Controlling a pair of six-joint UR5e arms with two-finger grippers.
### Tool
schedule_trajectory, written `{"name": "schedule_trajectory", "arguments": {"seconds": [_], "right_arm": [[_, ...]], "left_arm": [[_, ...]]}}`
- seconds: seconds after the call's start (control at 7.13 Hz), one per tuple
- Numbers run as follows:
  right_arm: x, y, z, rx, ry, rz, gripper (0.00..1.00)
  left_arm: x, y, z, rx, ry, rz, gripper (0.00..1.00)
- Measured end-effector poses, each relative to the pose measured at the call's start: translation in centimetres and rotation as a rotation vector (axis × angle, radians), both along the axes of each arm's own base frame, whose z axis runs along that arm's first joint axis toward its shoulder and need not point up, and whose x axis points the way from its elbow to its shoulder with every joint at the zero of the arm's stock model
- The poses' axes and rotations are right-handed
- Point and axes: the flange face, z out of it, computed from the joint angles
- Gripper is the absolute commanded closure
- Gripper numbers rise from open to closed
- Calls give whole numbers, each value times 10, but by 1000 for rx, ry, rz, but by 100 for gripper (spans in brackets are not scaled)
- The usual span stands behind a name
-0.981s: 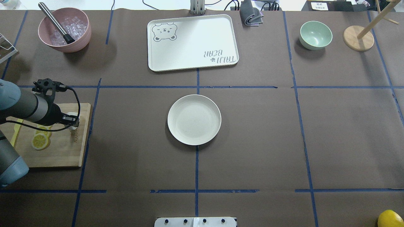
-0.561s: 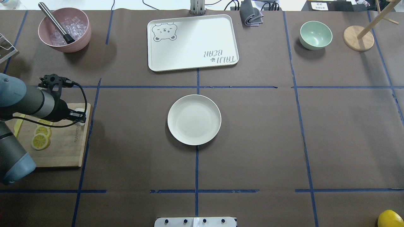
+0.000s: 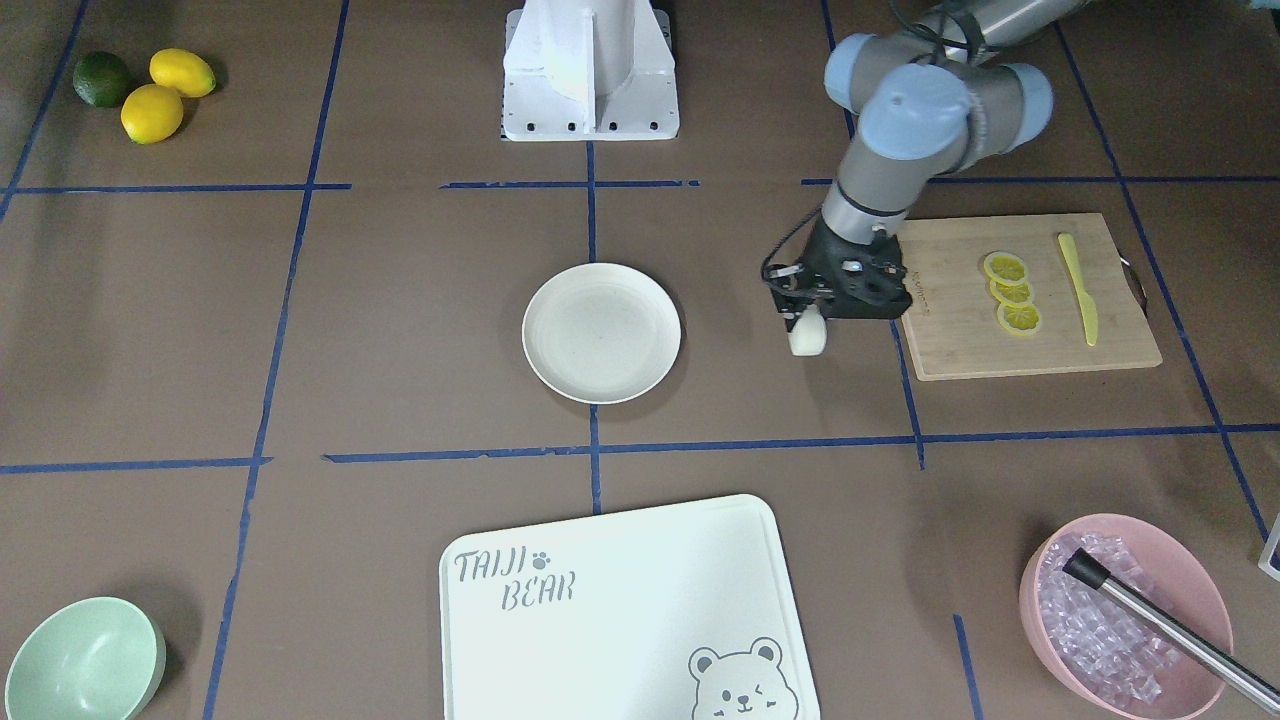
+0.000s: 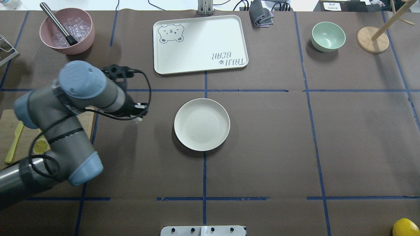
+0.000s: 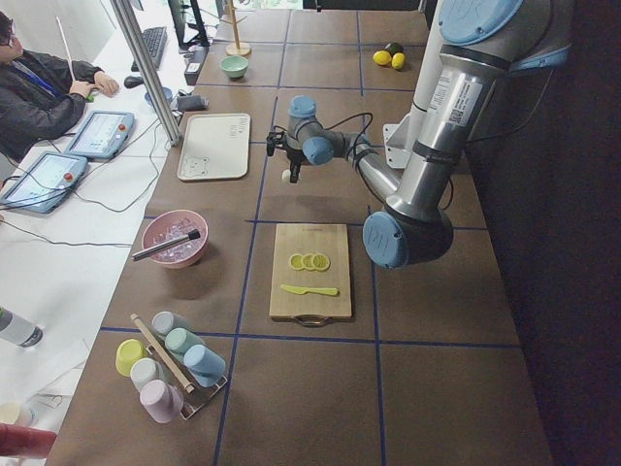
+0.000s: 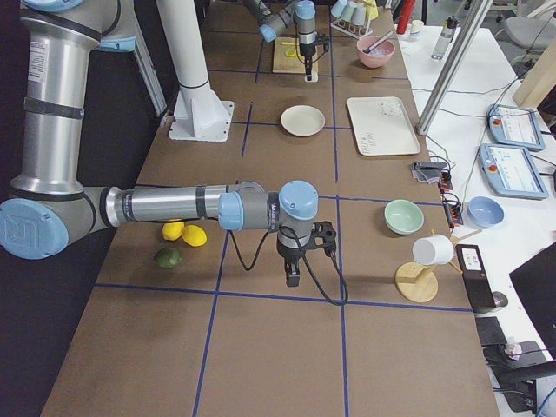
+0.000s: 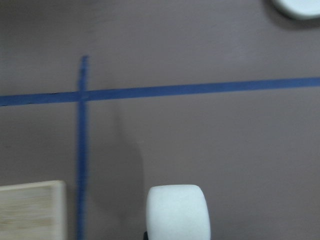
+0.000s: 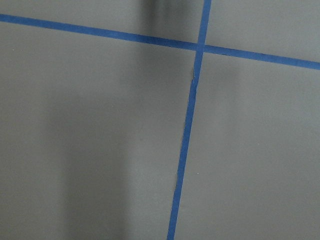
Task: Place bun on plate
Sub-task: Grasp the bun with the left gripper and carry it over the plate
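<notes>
The bun [image 3: 807,337], a small white rounded lump, hangs above the brown table with my left gripper [image 3: 805,320] shut on it. It is between the cutting board [image 3: 960,345] and the cream-white plate [image 3: 601,333], and apart from both. From overhead, the bun [image 4: 139,120] peeks out under the left gripper [image 4: 140,115], to the left of the plate [image 4: 201,124]. The left wrist view shows the bun [image 7: 177,212] at the bottom and the bear-printed tray's corner at the top right. My right gripper [image 6: 291,280] hangs far from them; I cannot tell if it is open or shut.
The cutting board holds lemon slices [image 3: 1010,292] and a yellow knife [image 3: 1078,288]. A bear-printed tray [image 3: 620,610], a pink bowl of ice [image 3: 1125,615], a mint bowl [image 3: 80,660] and whole citrus fruits [image 3: 150,85] stand around the table. A seated person [image 5: 39,87] is at the side desk.
My left arm has risen from the cutting board and swung right toward the plate, carrying the bun. The plate has not moved.
</notes>
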Motion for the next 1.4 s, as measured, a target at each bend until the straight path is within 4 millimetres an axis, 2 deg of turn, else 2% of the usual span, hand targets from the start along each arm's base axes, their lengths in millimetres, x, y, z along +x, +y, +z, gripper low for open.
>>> {"name": "schedule_trajectory", "arguments": {"seconds": [0.14,0.28,0.42,0.56,0.7,0.84,0.98,1.4], "right_arm": [[0,0,0,0,0,0,0],[0,0,0,0,0,0,0],[0,0,0,0,0,0,0],[0,0,0,-1,0,0,0],[0,0,1,-3,0,0,0],[0,0,2,-5,-1,0,0],[0,0,3,-6,-1,0,0],[0,-2,4,-7,0,-1,0]], "left_arm": [[42,18,-49,-35,7,-39,60],[79,30,-90,-65,23,-66,60],[114,37,-118,-80,24,-90,60],[143,39,-128,-81,8,-108,60],[160,40,-129,-80,-7,-115,49],[169,39,-126,-79,-14,-118,19],[173,37,-122,-80,-21,-119,1],[173,37,-122,-70,-24,-110,0]]}}
